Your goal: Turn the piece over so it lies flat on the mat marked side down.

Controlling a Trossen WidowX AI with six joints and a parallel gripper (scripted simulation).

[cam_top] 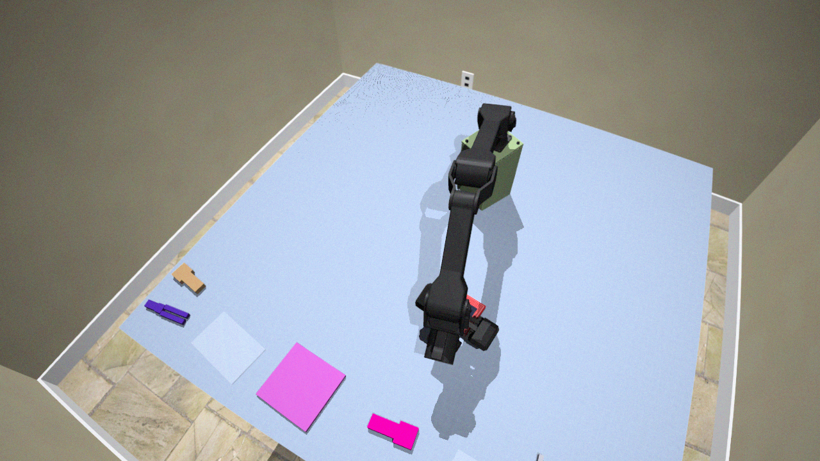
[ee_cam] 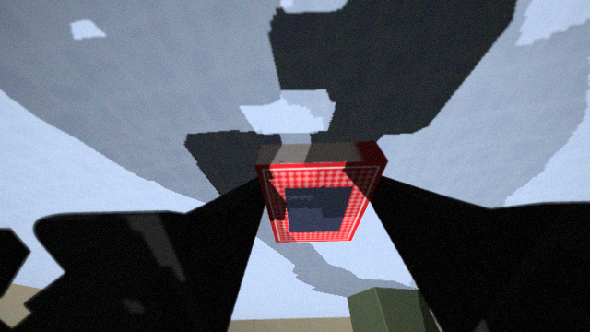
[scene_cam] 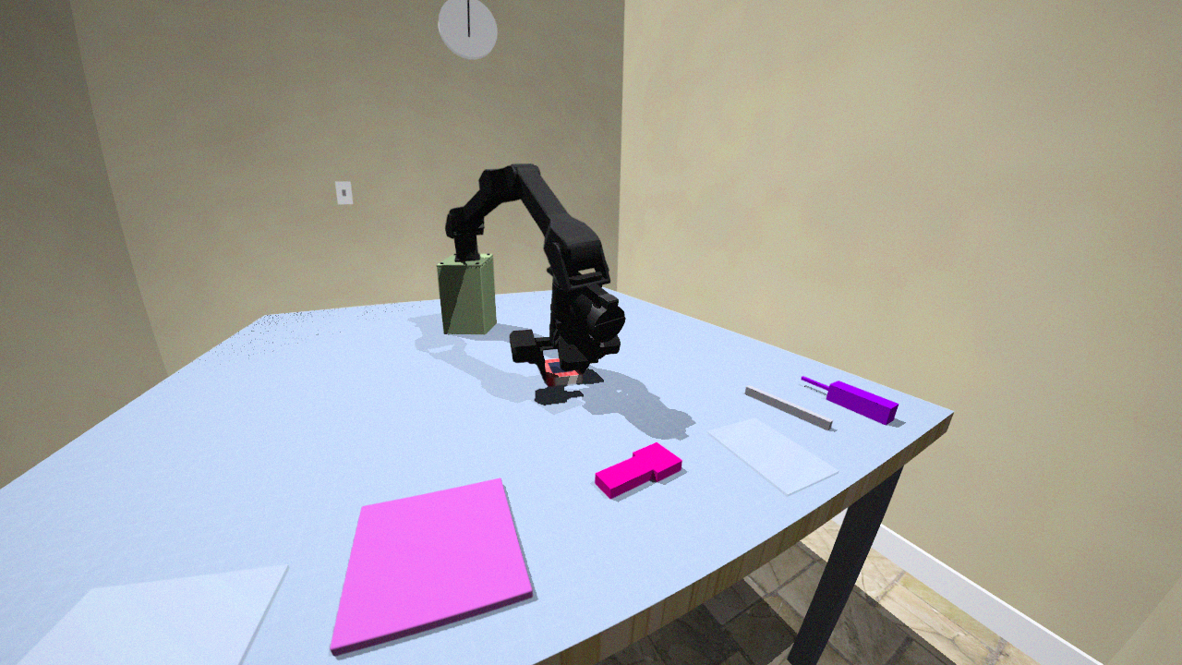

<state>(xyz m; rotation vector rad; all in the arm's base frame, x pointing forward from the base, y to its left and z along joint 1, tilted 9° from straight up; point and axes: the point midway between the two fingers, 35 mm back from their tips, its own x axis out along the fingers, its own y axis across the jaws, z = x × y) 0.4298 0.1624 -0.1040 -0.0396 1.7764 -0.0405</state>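
Note:
The piece is a small red block (ee_cam: 318, 198) with a red-and-white chequered face and a dark blue square in its middle; that marked face points up toward the wrist camera. My gripper (ee_cam: 314, 180) is shut on the piece, one black finger against each of its two sides, low over the light blue mat (cam_top: 355, 229). In the top view only a red edge of the piece (cam_top: 475, 309) shows beside the wrist. In the exterior view the piece (scene_cam: 560, 376) sits under the gripper (scene_cam: 570, 368), at the mat's surface.
The olive base block (cam_top: 494, 166) stands at the far side. A pink panel (cam_top: 300, 385), a pale panel (cam_top: 227, 346), a magenta block (cam_top: 393, 429), a purple piece (cam_top: 166, 312) and a tan piece (cam_top: 188, 278) lie near the front edge. A grey bar (scene_cam: 789, 407) and a purple tool (scene_cam: 859, 401) lie to the right.

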